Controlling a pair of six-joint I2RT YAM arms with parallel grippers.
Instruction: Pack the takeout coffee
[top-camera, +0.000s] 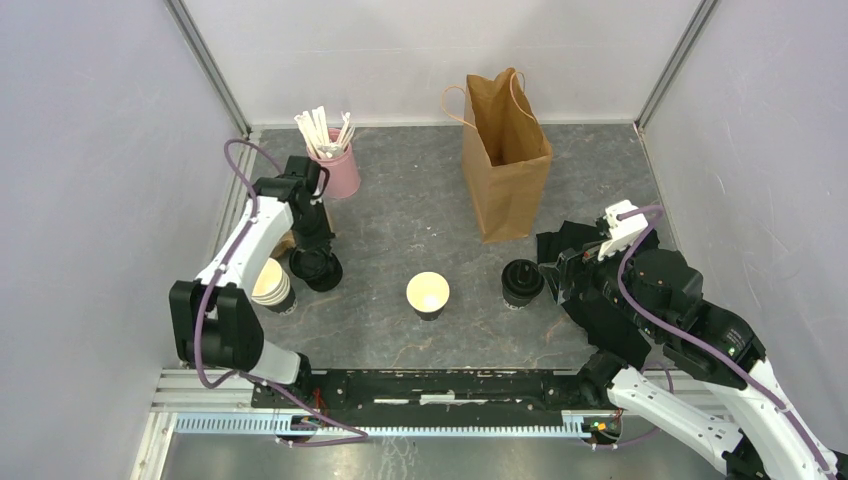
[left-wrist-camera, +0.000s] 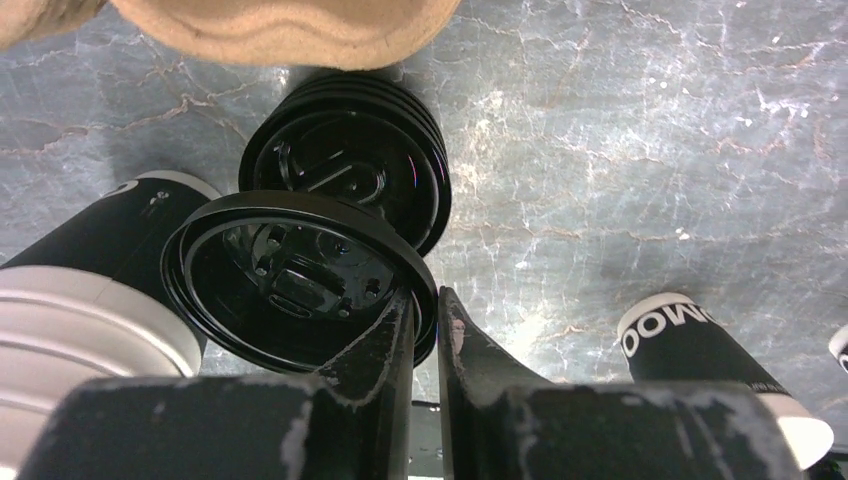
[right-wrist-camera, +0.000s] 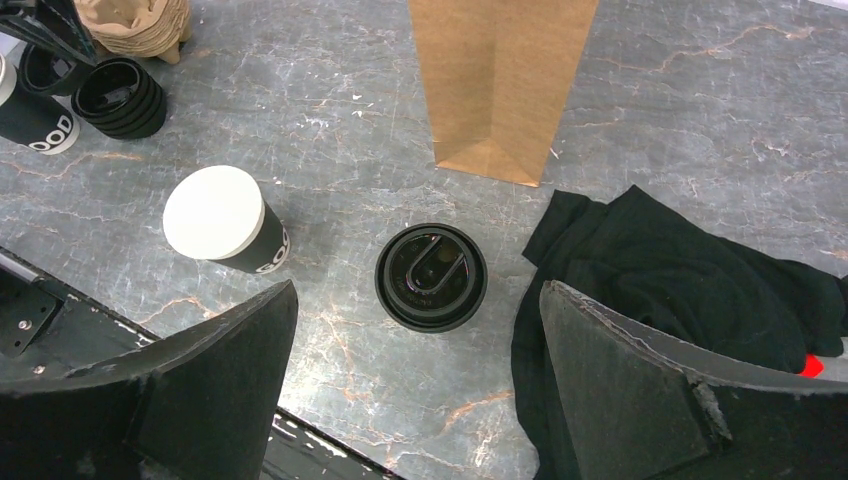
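Because the uncapped cup (top-camera: 428, 295) at mid-counter (top-camera: 400, 200) likely needs a cover before packing, the left pincer (left-wrist-camera: 428, 305) is narrowed to a thin gap and nips the rim of one black lid (left-wrist-camera: 290, 280), holding it tilted just above the lid stack (left-wrist-camera: 350, 165). The right pincer (right-wrist-camera: 418, 290) stands fully spread and empty over the capped cup (right-wrist-camera: 431, 276), apparently staged to take the black lid from the left pincer.

On the far left of my grey marbled desk (top-camera: 420, 215) a pink cup (top-camera: 341, 175) stands upright, white sticks (top-camera: 322, 128) fanning from it. A crumpled black cloth (right-wrist-camera: 690, 290) lies at right, and a tan cardboard stack (right-wrist-camera: 135, 25) at left.
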